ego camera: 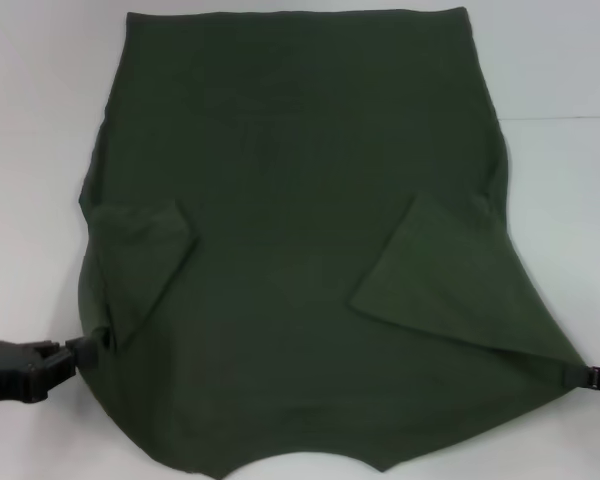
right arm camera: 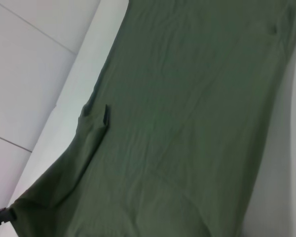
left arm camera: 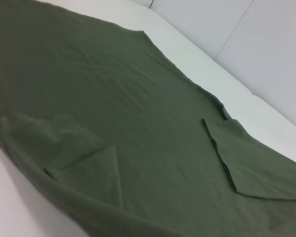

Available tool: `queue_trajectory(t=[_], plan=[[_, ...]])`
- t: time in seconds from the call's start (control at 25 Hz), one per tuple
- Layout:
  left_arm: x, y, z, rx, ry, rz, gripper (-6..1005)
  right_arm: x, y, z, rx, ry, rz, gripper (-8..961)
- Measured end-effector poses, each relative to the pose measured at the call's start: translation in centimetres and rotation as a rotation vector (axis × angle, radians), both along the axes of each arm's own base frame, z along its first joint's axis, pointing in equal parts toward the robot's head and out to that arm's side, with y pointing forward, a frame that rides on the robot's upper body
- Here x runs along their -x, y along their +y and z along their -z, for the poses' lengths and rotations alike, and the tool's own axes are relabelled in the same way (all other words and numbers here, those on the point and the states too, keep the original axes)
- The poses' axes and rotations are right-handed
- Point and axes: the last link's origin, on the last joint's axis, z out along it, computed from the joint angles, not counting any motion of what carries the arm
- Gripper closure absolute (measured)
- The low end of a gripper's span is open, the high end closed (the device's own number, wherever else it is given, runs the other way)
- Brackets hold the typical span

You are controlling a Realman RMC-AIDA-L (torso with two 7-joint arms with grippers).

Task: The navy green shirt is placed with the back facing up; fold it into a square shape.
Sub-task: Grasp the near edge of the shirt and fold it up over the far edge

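I have the left gripper point(ego camera: 88, 345) low at the near-left of the table point(ego camera: 30, 150), its claw clamped on the shirt point(ego camera: 300, 200) at the shoulder corner, just below the left sleeve point(ego camera: 140, 265), which already lies folded inward. The shirt is spread flat, plain side up, collar edge toward me and hem at the far side. It covers most of the table centre. The right sleeve point(ego camera: 450, 280) is likewise turned in, forming a broad triangular flap. At the near-right, the right gripper point(ego camera: 588, 377) appears clamped on the opposite shoulder corner, cloth drawn taut to a point there; only the tip shows, so I judge this rather than confirm it.

Assessment: both sleeves are in; the step in hand seems to be carrying the collar end up and over toward the hem. To do it well I should lift both corners level and together, keep the span taut so the sleeves stay tucked, and lay the edge square to the hem. Uneven height or slack risks a skewed fold
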Motion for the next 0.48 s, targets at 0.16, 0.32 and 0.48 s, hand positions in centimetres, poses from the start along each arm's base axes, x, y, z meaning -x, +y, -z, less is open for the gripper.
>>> queue_trajectory(t=[0.16,0.32,0.48], plan=[[0.4,-0.8,0.2,0.022,-0.009,-0.024,938,-0.6,-0.8,-0.5,-0.019,0.001,0.003,906],[0.3,-1.9,0.4,0.062,-0.035,-0.020,938,-1.0,-1.6,-1.2,-0.039,0.008,0.001,906],[0.0,-3.1,0.7,0.118,-0.064,-0.004,938,-1.4,-2.5,-2.1,-0.063,0.017,-0.003,906]])
